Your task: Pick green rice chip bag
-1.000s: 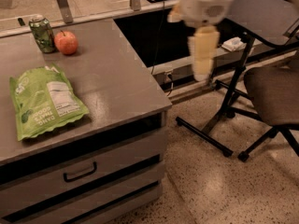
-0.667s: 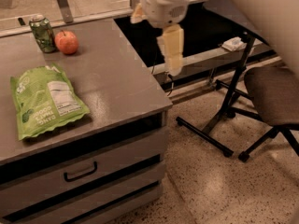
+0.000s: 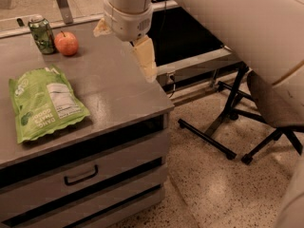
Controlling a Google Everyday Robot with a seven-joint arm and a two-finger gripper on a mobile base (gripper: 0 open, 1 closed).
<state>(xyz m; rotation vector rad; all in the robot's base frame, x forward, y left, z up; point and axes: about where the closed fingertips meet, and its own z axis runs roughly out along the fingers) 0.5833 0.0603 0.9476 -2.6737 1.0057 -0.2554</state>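
Tool (image 3: pixel 123 42) hovering over the surface (image 3: pixel 118 94), jaws spread wide, gripping nothing.
The bag (image 3: pixel 43 102) is lying flat, label up, at the surface's front left, well apart from the tool; it is probably light, soft and slippery, so pinching a crimped edge seems safest. The surface is topping grey drawers (image 3: pixel 80 175) on speckled floor (image 3: pixel 213 194), a chair (image 3: pixel 278 108) standing alongside.

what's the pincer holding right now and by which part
Nothing. The pincer hangs open above the table, well apart from the green rice chip bag, which lies flat and untouched.
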